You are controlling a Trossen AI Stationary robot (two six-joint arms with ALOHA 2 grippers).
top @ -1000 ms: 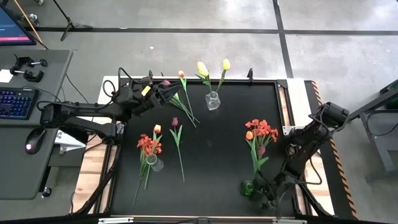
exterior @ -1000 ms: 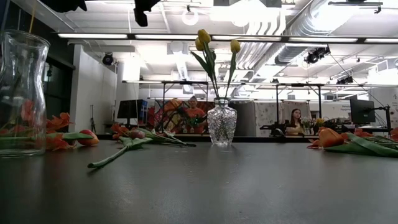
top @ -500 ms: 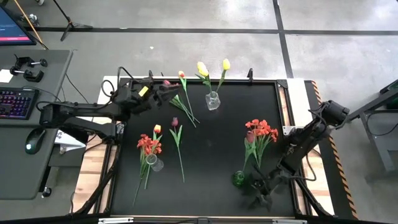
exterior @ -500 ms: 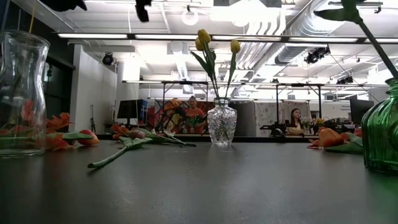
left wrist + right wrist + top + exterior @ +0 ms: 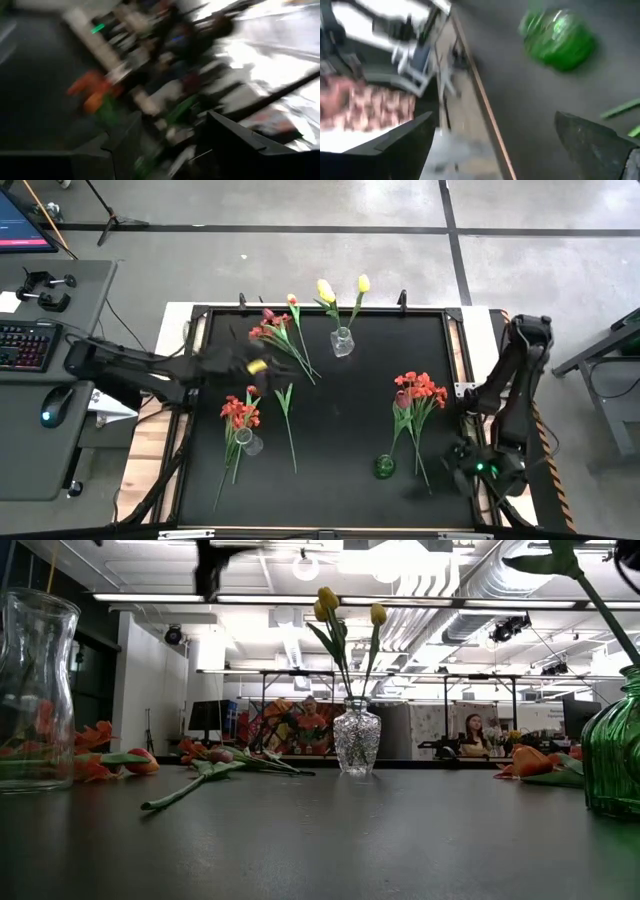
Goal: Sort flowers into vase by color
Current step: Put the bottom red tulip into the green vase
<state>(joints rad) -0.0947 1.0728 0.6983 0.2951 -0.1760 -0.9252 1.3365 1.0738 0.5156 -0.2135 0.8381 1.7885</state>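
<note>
Tulips (image 5: 418,392) beside green vase (image 5: 385,467) (table (image 5: 340,410))

- Grey concrete floor (image 5: 300,205) around the table, crossed by dark tape lines (image 5: 455,250).
- A grey desk (image 5: 40,380) beside the table carries a keyboard (image 5: 22,345) and a mouse (image 5: 50,417).
- A tripod (image 5: 105,210) stands on the floor.
- In the low view, a white ceiling with light strips (image 5: 200,598) and silver ducts (image 5: 470,580).
- A white pillar (image 5: 150,680), monitors (image 5: 210,718) and two seated people (image 5: 472,730) at far desks.
</note>
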